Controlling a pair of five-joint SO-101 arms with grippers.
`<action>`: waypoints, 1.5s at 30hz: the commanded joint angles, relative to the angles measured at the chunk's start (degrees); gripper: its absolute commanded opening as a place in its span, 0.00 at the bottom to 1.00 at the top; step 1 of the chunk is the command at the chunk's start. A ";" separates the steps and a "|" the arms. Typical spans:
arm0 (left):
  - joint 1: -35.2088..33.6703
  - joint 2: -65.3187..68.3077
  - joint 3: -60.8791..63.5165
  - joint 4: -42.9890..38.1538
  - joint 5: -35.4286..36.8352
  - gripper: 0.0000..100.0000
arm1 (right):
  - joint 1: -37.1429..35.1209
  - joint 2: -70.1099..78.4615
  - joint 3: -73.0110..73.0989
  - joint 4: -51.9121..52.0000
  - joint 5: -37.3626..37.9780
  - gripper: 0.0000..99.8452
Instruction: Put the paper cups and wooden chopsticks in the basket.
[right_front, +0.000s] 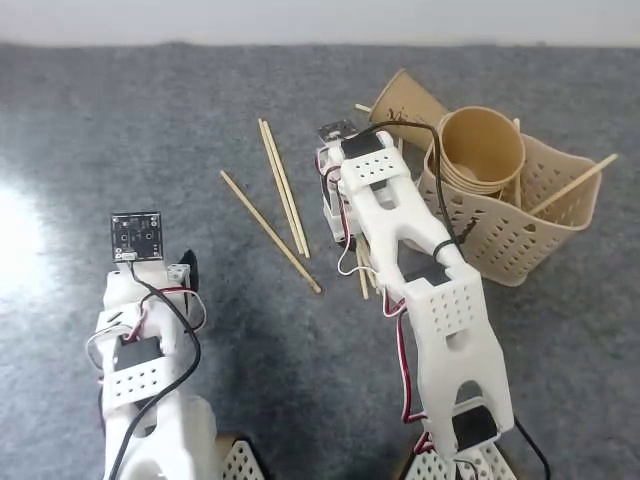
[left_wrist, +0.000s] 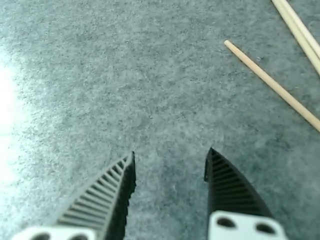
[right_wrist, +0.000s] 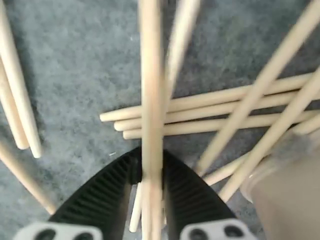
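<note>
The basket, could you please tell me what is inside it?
Inside the basket stands a nested stack of paper cups, and a wooden chopstick leans out over its rim. The cups hide the basket's floor, so anything beneath them cannot be seen.

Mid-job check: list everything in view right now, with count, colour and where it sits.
basket: one, beige, on the carpet beside the right arm
stacked paper cups: brown, nested, count unclear, inside the basket
loose paper cup: one, brown, on its side by the basket
basket chopstick: at least one, pale wood, poking over the rim
loose chopsticks: three, pale wood, between the arms
chopstick pile: several, pale wood, crossed under the right gripper
held chopstick: one, pale wood
carpet: grey
left gripper: open over bare carpet
right gripper: shut on the held chopstick
</note>
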 joint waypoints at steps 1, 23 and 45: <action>0.44 -0.97 -0.40 -1.41 -0.53 0.21 | -0.92 -0.66 -1.85 0.92 1.14 0.01; 0.44 -0.97 -0.40 -1.41 -0.53 0.21 | -1.01 -6.64 -1.58 3.65 1.32 0.09; 0.44 -0.97 -0.40 -1.41 -0.53 0.21 | -0.92 -3.47 -1.85 3.12 1.32 0.01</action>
